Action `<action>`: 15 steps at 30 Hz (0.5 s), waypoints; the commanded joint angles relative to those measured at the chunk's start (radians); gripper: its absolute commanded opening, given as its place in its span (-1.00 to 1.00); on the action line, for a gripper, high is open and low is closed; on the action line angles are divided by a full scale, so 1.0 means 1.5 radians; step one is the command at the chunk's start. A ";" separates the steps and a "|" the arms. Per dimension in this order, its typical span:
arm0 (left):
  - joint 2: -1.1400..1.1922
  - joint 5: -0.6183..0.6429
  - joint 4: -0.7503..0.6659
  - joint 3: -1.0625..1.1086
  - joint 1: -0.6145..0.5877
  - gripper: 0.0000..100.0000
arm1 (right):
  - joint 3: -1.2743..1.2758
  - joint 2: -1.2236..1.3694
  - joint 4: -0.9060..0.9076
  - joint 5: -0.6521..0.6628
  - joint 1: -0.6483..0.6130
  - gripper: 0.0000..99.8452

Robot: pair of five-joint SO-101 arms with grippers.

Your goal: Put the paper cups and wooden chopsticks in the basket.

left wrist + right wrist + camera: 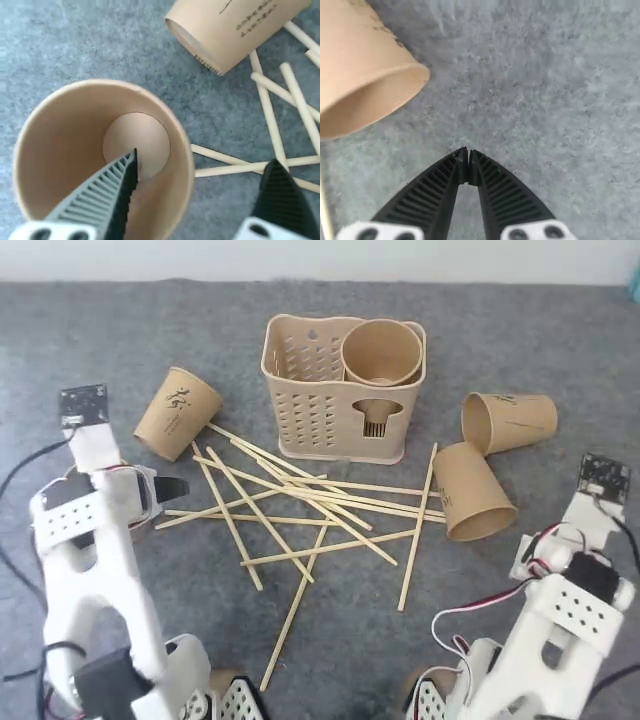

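A tan basket [300,405] stands at the back middle with one paper cup [382,350] in it. Wooden chopsticks [300,495] lie scattered in front of it. One cup [178,412] lies on its side to the left, and two cups [510,420] [475,495] lie to the right. My left gripper [202,160] is open over an upright cup [65,150], one finger inside it and one outside its wall. The lying cup [235,30] and chopsticks [270,105] are just beyond. My right gripper [468,152] is shut and empty over the carpet, beside a lying cup's mouth [365,85].
Grey carpet [520,330] covers the whole table. In the high view the left arm [90,530] stands over the upright cup and hides it. The right arm [575,600] is at the front right. Bare carpet lies behind and beside the basket.
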 commanded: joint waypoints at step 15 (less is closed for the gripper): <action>-0.049 0.002 0.082 -0.082 0.124 -0.98 | 0.093 0.006 -0.129 -0.021 0.011 -0.96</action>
